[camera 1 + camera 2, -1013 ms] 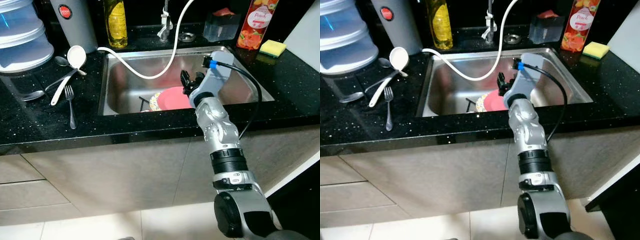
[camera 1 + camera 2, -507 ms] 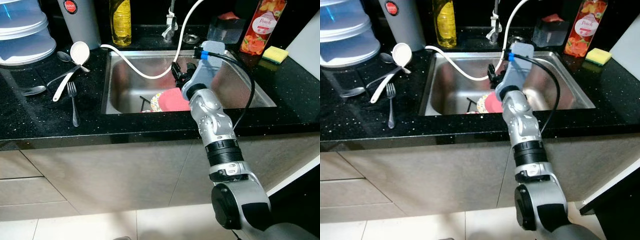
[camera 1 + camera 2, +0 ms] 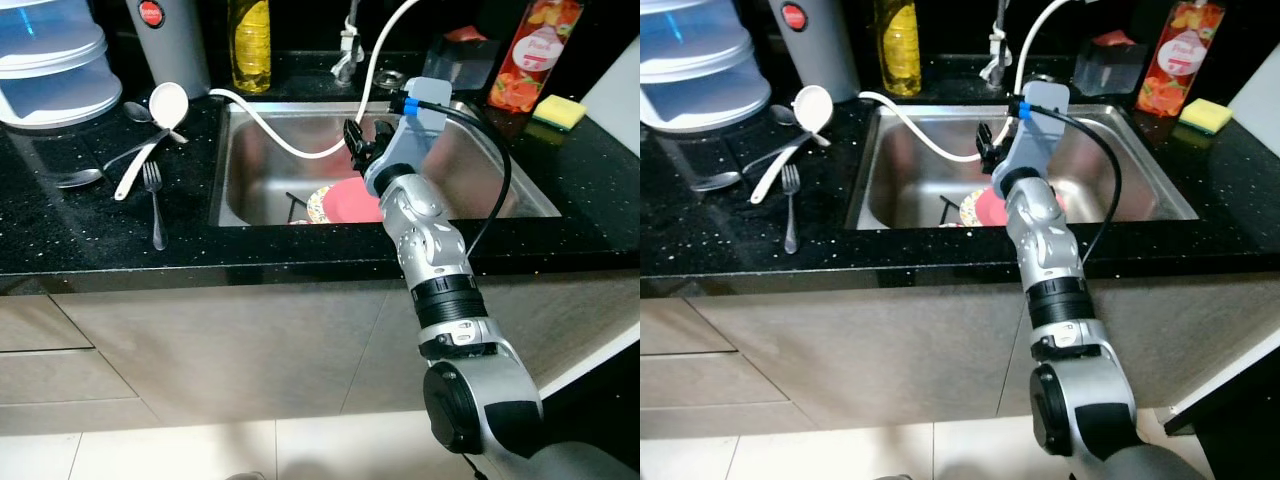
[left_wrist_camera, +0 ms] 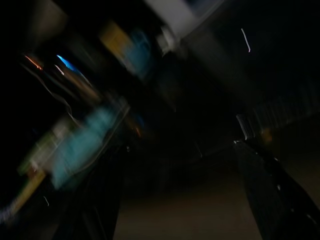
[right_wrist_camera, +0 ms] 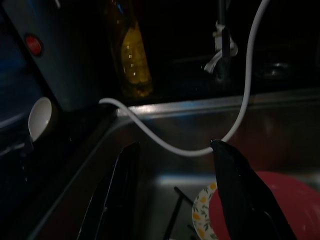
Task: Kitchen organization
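- Presently the right gripper hangs over the sink, above the basin and short of the dishes; its fingers stand apart and hold nothing.
- The task's things in reach are in the basin: one red plate and one flowered plate lapped against its left edge, both low at the front of the sink.
- The deciding relation: the plates lie below the fingers and towards the robot, slightly to their right as the wrist view has it. In my judgement the next move calls for a descent and a draw-back, not a further reach.
- A dark utensil lies beside the plates; what kind cannot be told.
- One white hose loops from the tap across the basin just ahead of the fingers, and could foul them.
- On the bench left of the sink, well apart from the gripper: one fork, one white ladle, two metal spoons.
- Along the back: one yellow bottle, one red bottle, one sponge.
- The right arm is nearer the plates. The left wrist view is dark and blurred; its fingers cannot be judged.
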Robot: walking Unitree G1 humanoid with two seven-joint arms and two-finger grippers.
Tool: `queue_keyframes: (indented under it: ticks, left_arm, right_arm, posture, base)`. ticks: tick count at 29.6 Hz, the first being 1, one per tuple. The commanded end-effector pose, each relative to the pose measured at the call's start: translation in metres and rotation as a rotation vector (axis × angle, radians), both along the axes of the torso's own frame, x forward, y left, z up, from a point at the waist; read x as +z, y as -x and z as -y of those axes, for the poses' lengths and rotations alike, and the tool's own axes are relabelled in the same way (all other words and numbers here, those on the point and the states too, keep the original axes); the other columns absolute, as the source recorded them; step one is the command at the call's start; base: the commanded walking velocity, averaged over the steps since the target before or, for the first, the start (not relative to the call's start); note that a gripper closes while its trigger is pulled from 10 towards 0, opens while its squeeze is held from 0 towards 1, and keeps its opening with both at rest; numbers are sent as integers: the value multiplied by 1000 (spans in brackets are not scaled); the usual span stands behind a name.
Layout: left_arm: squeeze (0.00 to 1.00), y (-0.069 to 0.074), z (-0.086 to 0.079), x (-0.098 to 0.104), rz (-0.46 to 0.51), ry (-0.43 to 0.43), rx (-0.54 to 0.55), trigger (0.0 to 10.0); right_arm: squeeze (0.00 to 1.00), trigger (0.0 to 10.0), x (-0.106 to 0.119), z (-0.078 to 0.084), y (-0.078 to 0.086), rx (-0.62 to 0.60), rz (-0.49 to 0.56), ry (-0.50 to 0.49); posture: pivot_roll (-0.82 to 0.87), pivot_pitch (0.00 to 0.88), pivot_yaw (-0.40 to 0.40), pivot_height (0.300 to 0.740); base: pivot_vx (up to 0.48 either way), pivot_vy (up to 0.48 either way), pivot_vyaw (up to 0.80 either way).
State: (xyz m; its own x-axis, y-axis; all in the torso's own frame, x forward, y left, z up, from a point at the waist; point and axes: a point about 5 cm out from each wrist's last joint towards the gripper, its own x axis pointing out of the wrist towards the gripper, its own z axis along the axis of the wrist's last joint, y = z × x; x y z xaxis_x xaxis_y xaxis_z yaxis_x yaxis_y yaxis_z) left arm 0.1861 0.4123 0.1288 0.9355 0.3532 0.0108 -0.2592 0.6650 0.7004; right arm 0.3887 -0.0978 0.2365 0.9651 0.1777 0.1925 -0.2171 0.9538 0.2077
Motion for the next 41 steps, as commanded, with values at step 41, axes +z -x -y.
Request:
queue_keyframes:
  ticks: [41]
  left_arm:
    - [0,18,8,-22,-102,86,51,10000]
  right_arm:
    - [0,10000,-2,-6,-3,18,-18,-13]
  posture:
    - [283,0,-73,740]
  base:
    - [0,0,0]
